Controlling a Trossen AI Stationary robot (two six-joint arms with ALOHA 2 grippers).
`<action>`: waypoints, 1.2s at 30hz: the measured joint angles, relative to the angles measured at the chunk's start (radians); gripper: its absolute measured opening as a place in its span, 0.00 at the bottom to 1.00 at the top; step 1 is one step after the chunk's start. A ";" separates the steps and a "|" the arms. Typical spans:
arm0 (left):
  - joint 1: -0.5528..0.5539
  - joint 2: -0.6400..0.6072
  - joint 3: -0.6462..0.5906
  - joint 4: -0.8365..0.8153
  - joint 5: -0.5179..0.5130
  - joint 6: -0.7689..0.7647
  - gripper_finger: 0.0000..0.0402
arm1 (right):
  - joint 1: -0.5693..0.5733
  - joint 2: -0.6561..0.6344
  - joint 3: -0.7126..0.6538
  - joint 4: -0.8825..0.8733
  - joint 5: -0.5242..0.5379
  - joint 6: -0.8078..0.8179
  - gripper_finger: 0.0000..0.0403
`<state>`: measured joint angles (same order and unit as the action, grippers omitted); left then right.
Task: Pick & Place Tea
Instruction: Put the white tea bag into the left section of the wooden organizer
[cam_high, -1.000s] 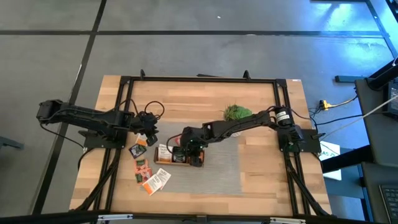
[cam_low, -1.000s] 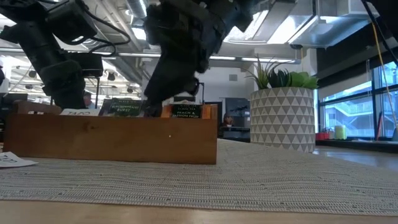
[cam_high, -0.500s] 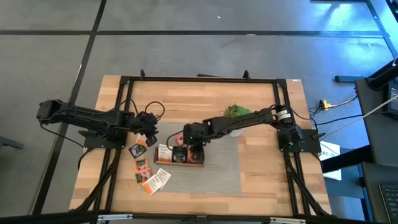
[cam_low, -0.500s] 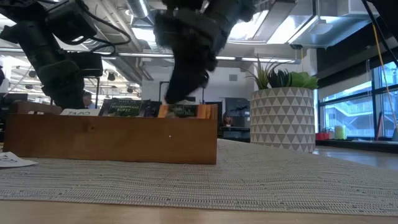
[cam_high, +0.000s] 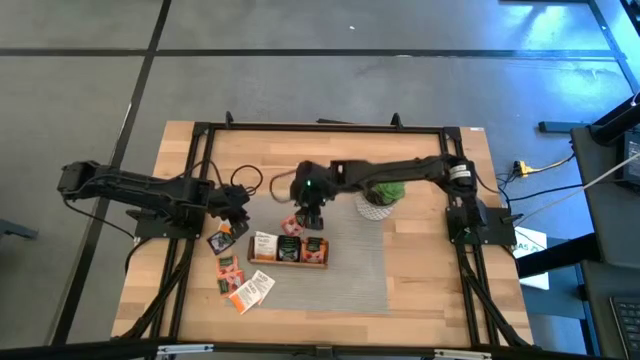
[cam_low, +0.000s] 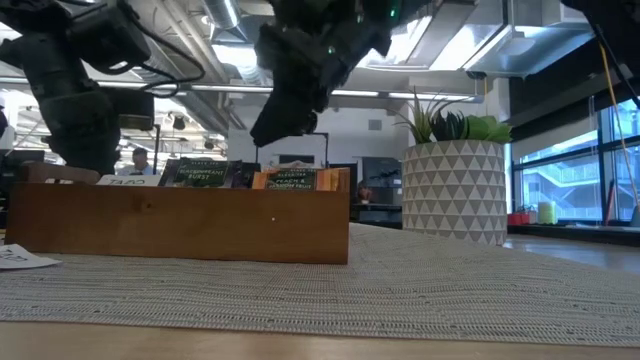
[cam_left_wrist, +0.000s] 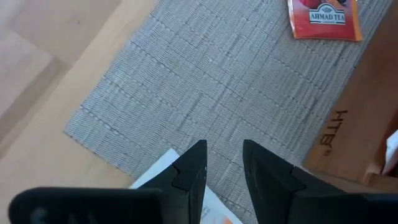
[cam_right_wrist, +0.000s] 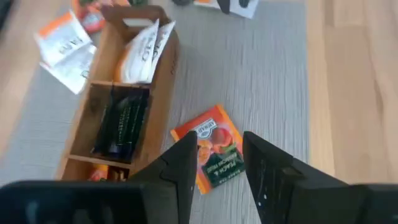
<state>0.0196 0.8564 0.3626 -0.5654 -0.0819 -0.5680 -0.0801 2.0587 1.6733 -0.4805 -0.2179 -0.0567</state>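
Now the right gripper (cam_high: 313, 213) rises well above an orange tea sachet (cam_right_wrist: 213, 154) lying on the grey mat (cam_high: 360, 265) beside the wooden tray (cam_high: 288, 250), jaws slightly parted and empty; it is moving away from the tray, and the sachet stays on the mat. The left gripper (cam_high: 237, 212) waits by the loose sachets (cam_high: 240, 285) at the mat's edge, jaws narrowly apart, holding nothing. The right wrist view shows white and dark sachets already filed in separate compartments; the low view adds the potted plant (cam_low: 453, 176).

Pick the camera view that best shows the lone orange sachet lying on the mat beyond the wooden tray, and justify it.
The right wrist view: the orange sachet lies flat and close, its print visible. The left wrist view catches it cropped at the frame edge. The high view shows a tiny patch. The low view hides it behind the wooden tray.
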 joint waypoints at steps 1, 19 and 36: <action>0.000 -0.003 0.000 0.001 -0.005 0.012 0.25 | -0.018 0.000 -0.001 0.014 -0.054 -0.010 0.32; 0.002 -0.002 0.000 0.030 -0.137 0.003 0.25 | -0.157 0.008 -0.229 0.496 -0.245 -0.105 0.32; -0.017 0.272 0.006 0.029 -0.092 -0.160 0.25 | -0.156 0.009 -0.325 0.567 -0.168 -0.088 0.32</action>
<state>0.0028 1.1288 0.3690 -0.5360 -0.1739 -0.7281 -0.2357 2.0678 1.3487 0.0869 -0.3859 -0.1448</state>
